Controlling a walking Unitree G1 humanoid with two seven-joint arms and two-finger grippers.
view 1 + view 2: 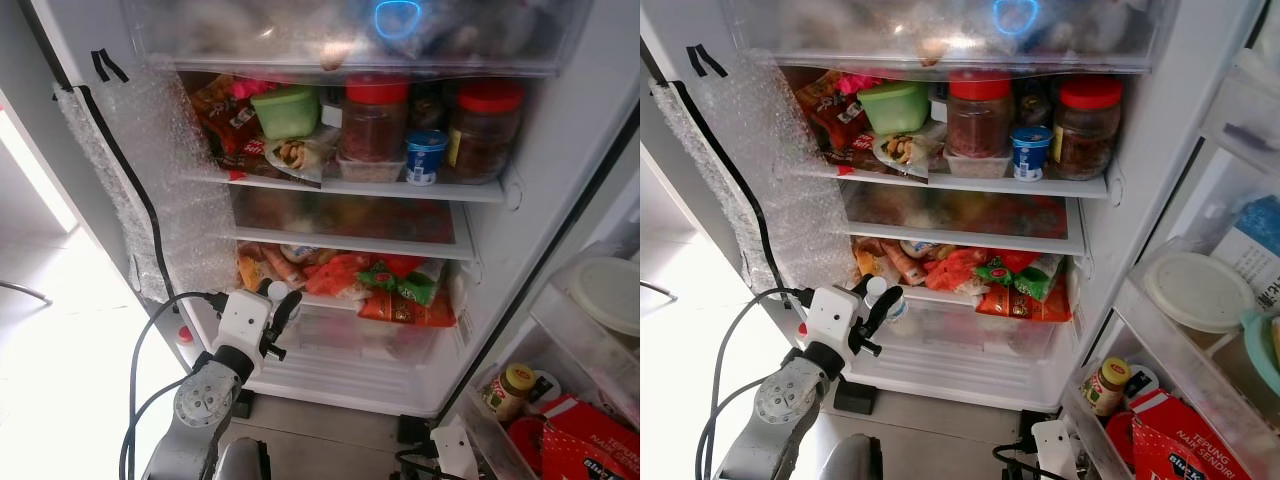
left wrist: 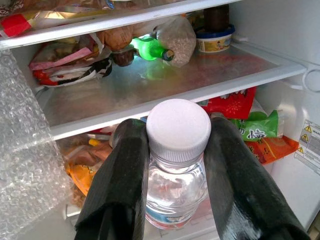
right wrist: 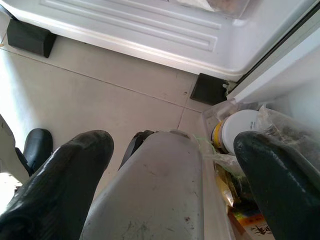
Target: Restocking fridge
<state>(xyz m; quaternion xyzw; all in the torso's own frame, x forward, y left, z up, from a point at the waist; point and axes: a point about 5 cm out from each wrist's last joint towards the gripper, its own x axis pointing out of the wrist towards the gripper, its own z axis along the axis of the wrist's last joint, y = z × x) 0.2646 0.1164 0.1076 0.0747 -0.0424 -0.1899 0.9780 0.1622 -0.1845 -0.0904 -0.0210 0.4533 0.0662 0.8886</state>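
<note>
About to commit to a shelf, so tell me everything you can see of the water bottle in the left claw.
The water bottle is small, of clear plastic, holding clear liquid, with a white ribbed screw cap on and a blue-and-red label low on its body. It stands upright, gripped just under the cap between the two black fingers of the left claw, in front of the open fridge's lower shelves, touching nothing else visible.

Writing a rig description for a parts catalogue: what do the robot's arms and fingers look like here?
The left arm is silver metal with a round joint disc, a white boxy wrist block and black cables looping alongside. Its fingers are long, black, glossy and rounded. The right gripper has the same black fingers on a white wrist block.
</note>
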